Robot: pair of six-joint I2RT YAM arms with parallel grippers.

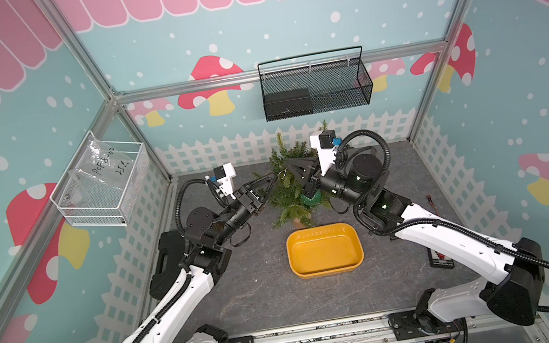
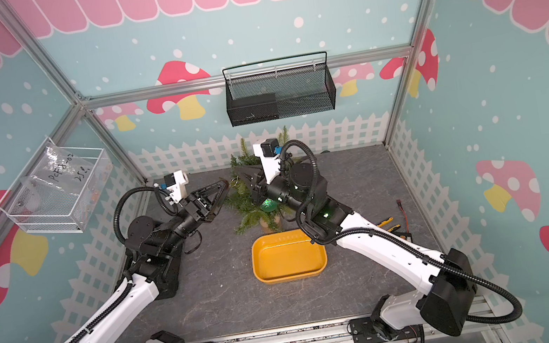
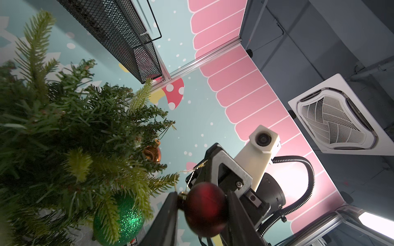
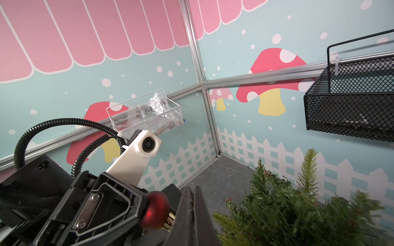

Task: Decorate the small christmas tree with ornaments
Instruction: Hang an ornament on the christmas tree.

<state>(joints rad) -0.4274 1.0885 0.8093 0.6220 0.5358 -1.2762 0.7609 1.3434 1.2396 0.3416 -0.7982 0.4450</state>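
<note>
1. Both top views: high overhead, angled down toward the back wall (image 1: 263, 34). They are near-identical and cover the whole surface (image 1: 247, 294) and the small christmas tree (image 1: 287, 192).
2. Left wrist: close, tilted up past left gripper (image 3: 201, 193) toward ceiling (image 3: 319, 42).
3. Right wrist: close, facing back-left corner (image 4: 202, 83) over right gripper (image 4: 193, 191).
4. Wrist views share the tree and the black mesh basket (image 3: 119, 36); each catches the opposite wrist camera (image 3: 263, 138).

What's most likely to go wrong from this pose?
1. The left gripper clamps the dark red ball while the shut right gripper appears to pinch its gold cord. If the arms pull apart, the cord may snap or slip free.
2. Both grippers crowd the small christmas tree. A nudge might tip it or shake off the hung copper ball.
</note>
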